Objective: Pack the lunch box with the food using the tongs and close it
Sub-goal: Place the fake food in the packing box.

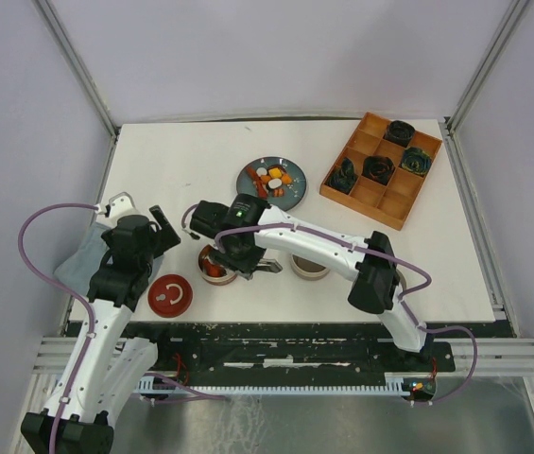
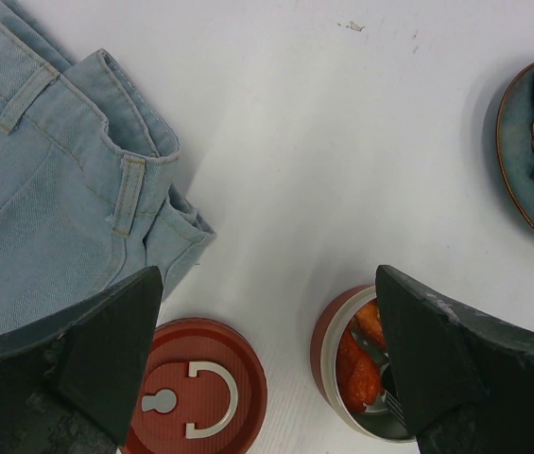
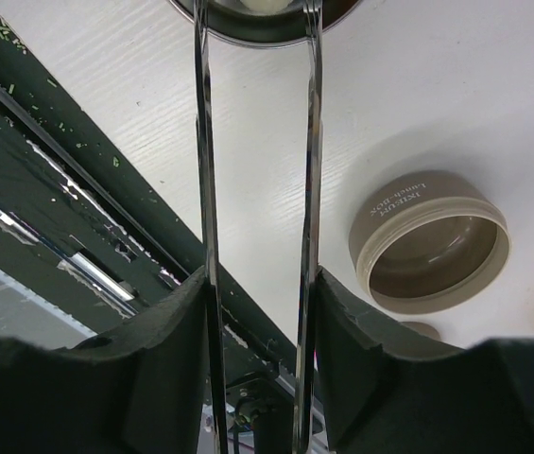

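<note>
Two sets of jaws: those of the left gripper (image 2: 268, 279) stood spread wide over bare tabletop (image 2: 323, 142), grasping nothing. Those of the right gripper (image 3: 259, 284) were clenched on the tongs (image 3: 206, 170), whose two arms ran side by side, apart, toward the top of the right wrist view.
Lunch box: a round red tin (image 2: 323, 336) at the lower right of the left wrist view, open, with orange-red food (image 2: 353, 369) already inside.
Food left: more pieces sat on the blue plate (image 2: 517, 170) at that view's right edge (upper centre in the top view).
Lid: the red lid (image 2: 200, 388) lay flat at the bottom of the left wrist view, near the box and not on it.
Step in hand: probably a drop-off, with the tongs reaching toward the box.
Doing it well: ease the squeeze only once the tips are inside the rim. Lift straight up so neither arm catches the wall and tips the tin. Keep the tongs from sliding in the jaws.
Hidden: the tongs' tips were cut off at the top edge of the right wrist view, so whether they carried a piece could not be told. In the top view the right arm covered part of the box.
Hard to make out: a bit of metal inside the box might have been the tips.
Also there: a beige container (image 3: 432, 241) and folded jeans (image 2: 49, 189).
</note>
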Motion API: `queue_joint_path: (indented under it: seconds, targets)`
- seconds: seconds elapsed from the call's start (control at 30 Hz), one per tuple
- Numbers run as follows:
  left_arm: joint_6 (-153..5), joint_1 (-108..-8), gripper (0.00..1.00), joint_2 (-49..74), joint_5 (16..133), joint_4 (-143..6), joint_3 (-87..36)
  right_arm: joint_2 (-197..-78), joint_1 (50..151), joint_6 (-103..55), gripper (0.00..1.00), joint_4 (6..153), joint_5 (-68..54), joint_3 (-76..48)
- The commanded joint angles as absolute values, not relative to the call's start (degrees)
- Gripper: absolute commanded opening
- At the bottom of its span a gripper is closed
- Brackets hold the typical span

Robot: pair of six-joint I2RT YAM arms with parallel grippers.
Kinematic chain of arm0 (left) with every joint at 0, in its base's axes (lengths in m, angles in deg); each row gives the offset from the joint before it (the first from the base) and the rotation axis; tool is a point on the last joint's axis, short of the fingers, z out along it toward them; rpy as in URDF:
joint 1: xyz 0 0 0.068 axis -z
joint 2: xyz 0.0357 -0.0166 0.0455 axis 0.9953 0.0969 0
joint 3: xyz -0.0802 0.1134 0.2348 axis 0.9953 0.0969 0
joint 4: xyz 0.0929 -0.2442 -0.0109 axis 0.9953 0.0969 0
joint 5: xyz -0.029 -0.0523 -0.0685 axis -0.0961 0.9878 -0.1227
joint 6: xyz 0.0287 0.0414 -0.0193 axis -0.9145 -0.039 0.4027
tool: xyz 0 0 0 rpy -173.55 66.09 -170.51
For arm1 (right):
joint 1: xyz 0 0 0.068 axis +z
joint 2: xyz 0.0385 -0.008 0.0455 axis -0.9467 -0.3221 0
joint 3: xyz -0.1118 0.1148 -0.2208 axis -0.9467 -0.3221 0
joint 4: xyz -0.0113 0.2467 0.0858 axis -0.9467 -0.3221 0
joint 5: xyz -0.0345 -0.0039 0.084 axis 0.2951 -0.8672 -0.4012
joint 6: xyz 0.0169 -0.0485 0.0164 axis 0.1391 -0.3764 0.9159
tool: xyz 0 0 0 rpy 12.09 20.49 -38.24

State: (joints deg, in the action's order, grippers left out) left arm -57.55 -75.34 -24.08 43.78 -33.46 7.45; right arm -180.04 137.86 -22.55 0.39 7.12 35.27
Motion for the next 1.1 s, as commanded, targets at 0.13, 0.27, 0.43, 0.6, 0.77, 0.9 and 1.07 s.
queue_joint_path:
  seconds: [0.13,0.27,0.43,0.6,0.77,0.9,1.07]
  targets:
    - [-57.55,-75.49,1.00,-24.28,43.74,-35.70,7.12,-177.49,138.05,-23.17,0.44,-1.92,7.56,37.32]
    - [-57.53,-75.51,1.00,-24.42,43.73,-35.71,7.12,-176.64,138.05,-23.31,0.41,-1.07,8.86,37.31]
    - [-57.55,-75.56,1.00,-24.35,43.74,-35.82,7.11,-176.79,138.05,-23.86,0.41,-3.72,10.58,41.02]
    - [-57.54,-75.48,1.00,-24.28,43.89,-35.82,7.12,-179.07,138.01,-25.02,0.41,-8.02,11.03,44.17]
    - [-57.57,-75.56,1.00,-24.06,44.09,-35.88,7.11,-183.11,138.24,-25.97,0.42,-12.06,11.17,47.50]
    - [-57.55,-75.48,1.00,-24.05,43.92,-35.85,7.16,-183.07,138.29,-26.40,0.52,-9.95,11.23,47.29]
    - [-57.62,-75.54,1.00,-23.83,43.93,-35.75,7.08,-181.79,138.27,-25.12,0.54,-4.84,8.24,47.06]
